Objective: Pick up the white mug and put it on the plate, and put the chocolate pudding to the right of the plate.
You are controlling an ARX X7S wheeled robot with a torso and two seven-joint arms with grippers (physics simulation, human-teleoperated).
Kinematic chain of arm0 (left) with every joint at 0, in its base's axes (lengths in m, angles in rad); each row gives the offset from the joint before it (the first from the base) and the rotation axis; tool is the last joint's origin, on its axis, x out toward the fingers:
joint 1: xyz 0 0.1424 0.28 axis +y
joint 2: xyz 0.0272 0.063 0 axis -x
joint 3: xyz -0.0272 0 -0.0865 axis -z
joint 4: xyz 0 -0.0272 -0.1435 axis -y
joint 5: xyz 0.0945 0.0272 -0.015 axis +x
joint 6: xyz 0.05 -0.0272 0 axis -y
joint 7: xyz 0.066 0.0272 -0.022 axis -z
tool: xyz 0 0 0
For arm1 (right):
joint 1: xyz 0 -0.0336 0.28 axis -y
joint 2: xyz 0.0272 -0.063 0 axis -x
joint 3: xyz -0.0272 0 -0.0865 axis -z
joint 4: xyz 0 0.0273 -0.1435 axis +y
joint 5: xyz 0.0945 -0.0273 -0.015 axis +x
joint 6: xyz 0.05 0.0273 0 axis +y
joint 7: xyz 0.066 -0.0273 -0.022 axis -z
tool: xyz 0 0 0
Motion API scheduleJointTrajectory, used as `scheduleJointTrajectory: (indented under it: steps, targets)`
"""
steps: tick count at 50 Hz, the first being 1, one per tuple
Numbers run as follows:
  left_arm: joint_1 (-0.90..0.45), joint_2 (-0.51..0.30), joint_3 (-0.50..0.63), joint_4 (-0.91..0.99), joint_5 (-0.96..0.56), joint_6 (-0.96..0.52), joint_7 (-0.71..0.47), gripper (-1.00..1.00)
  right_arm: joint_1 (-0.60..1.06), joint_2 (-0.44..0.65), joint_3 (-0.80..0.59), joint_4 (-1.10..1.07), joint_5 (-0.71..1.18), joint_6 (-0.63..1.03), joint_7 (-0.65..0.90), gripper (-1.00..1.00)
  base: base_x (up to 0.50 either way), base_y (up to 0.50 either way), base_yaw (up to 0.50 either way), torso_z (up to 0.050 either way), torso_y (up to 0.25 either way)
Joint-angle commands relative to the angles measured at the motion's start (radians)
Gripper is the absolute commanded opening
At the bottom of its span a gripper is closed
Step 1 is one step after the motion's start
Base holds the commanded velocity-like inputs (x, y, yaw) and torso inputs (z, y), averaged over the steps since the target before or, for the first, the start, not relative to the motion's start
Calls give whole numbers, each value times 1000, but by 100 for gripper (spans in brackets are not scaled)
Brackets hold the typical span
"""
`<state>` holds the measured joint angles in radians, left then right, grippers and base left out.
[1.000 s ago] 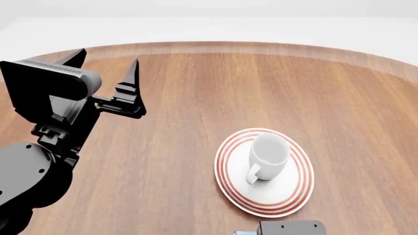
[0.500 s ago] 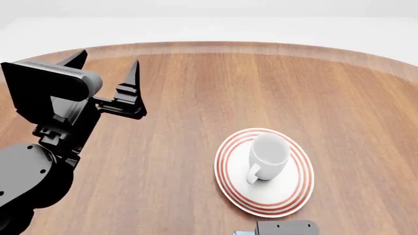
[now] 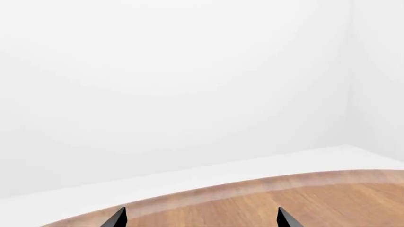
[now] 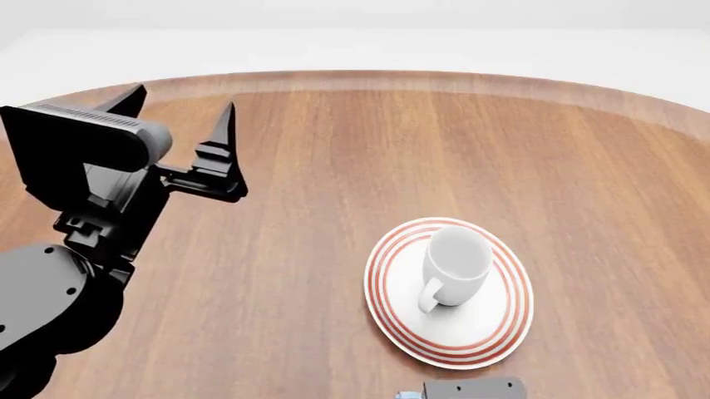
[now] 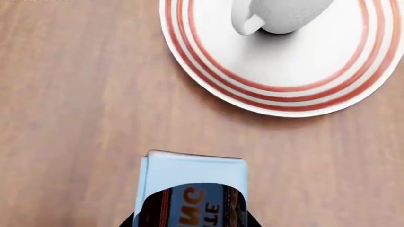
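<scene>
The mug (image 4: 456, 268) is seen standing upright on the plate (image 4: 494, 332), its handle turned toward the near edge of the table (image 4: 332, 166). The plate lies flat on the wood, its red rings unbroken around the rim.

In the right wrist view the plate (image 5: 215, 71) fills the upper part of the picture, with the mug (image 5: 281, 14) cut off at the frame edge. The pudding (image 5: 192, 189) is shown near the plate but apart from it, a strip of bare table (image 5: 75, 94) lying between them; its light blue face and orange lettering are partly visible. The carton sits at the very edge of that picture, where dark corners of the right gripper (image 5: 192, 222) flank it. Whether the carton is gripped or merely lies between the fingers cannot be told. In the head view only a grey part of the right arm (image 4: 471, 389) is seen, just near of the plate.

The left gripper (image 4: 183, 112) is held raised, well to the left of the plate, its fingers spread apart with nothing between them. In the left wrist view only two finger tips (image 3: 117, 218) are seen, widely separated, over the far rim of the table (image 3: 284, 194).
</scene>
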<state>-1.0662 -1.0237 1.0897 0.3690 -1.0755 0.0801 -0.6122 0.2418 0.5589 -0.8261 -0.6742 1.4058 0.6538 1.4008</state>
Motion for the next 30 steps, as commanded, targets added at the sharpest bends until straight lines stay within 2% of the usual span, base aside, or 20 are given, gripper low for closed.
scheduleJointTrajectory:
  steps: [1, 14, 24, 30]
  targets:
    - [-1, -1, -3, 3, -1, -4, 1, 100, 10, 3, -10, 7, -35, 18, -1, -100, 0, 0, 0, 0, 0]
    - [8, 2, -5, -6, -1, 2, 4, 100, 40, 33, 26, -65, 6, 8, 19, -100, 1, 0, 0, 0, 0]
    - [8, -4, -10, -1, -8, 0, 1, 100, 125, 115, 105, -257, 193, -27, 93, -100, 0, 0, 0, 0, 0]
    - [10, -4, -13, -1, -10, 1, 1, 100, 209, 203, 182, -341, 339, -84, 105, -100, 0, 0, 0, 0, 0]
